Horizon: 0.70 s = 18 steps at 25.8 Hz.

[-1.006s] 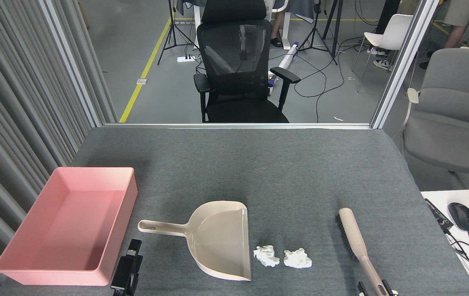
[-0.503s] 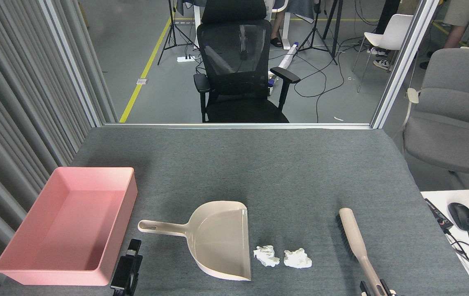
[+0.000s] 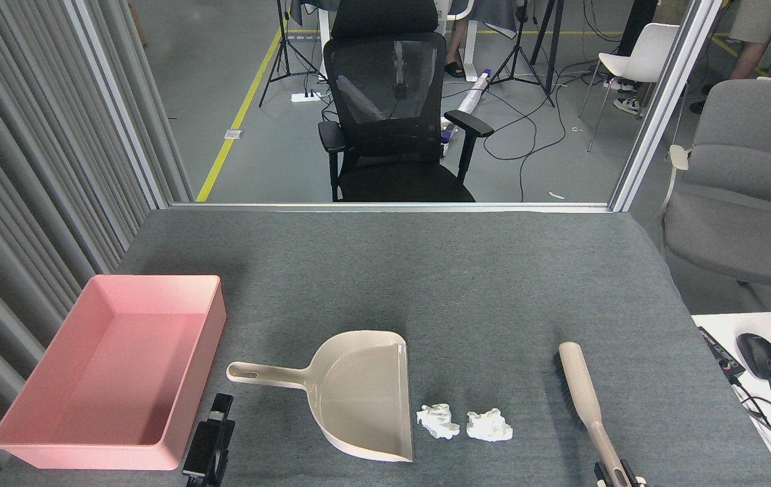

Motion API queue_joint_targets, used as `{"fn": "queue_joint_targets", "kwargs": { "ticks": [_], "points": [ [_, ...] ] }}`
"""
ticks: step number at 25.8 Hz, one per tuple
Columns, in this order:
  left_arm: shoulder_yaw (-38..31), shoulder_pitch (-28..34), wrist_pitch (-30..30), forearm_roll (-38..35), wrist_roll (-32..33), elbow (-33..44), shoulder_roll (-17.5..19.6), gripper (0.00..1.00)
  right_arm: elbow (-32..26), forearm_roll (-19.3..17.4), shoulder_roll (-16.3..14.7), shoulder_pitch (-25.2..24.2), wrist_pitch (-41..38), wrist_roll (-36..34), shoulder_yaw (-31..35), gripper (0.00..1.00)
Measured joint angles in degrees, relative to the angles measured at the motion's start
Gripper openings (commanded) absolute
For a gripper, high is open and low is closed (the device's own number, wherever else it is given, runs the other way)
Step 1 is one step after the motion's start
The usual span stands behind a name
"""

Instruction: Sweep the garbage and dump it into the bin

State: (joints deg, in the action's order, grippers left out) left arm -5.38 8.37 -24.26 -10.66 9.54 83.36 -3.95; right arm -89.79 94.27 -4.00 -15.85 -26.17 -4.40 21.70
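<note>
Two crumpled white tissue wads, the garbage (image 3: 437, 421) (image 3: 489, 425), lie side by side on the grey table just right of the beige dustpan (image 3: 365, 396), whose open edge faces them and whose handle points left. The pink bin (image 3: 176, 379) stands at the left, with nothing in it. A beige brush (image 3: 581, 392) with dark bristles lies at the right. My right gripper (image 3: 617, 473) shows only its fingertips at the bottom edge, pressed against both sides of the brush handle. My left gripper (image 3: 213, 433) is dark and seen end-on, below the dustpan handle and touching nothing.
A white desk (image 3: 717, 325) with a mouse (image 3: 759, 356) and cables adjoins the table's right edge. A ribbed grey wall (image 3: 34, 169) runs along the left. A black office chair (image 3: 392, 115) stands beyond the far edge.
The right gripper's fingertips have drawn inward onto the brush handle, and the brush has shifted very slightly. The left gripper, dustpan, garbage and bin have not moved.
</note>
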Motion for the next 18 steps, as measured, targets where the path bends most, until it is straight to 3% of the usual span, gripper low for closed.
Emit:
{"fn": "queue_joint_targets", "kwargs": {
  "ticks": [6, 13, 18],
  "points": [
    [0.3, 0.0, 0.0, -0.4, 0.1, 0.0, 0.0, 0.99, 0.0, 0.0, 0.0, -0.1, -0.7, -0.9, 0.0, 0.29],
    [0.4, 0.0, 0.1, -0.5, 0.1, -0.1, 0.0, 0.99, 0.0, 0.0, 0.1, -0.2, -1.0, -2.0, 0.0, 0.14],
    [0.9, -0.2, 0.1, -0.4, 0.0, -0.6, -0.1, 0.99, 0.0, 0.0, 0.1, -0.4, -1.1, -3.5, 0.0, 0.12]
  ]
}}
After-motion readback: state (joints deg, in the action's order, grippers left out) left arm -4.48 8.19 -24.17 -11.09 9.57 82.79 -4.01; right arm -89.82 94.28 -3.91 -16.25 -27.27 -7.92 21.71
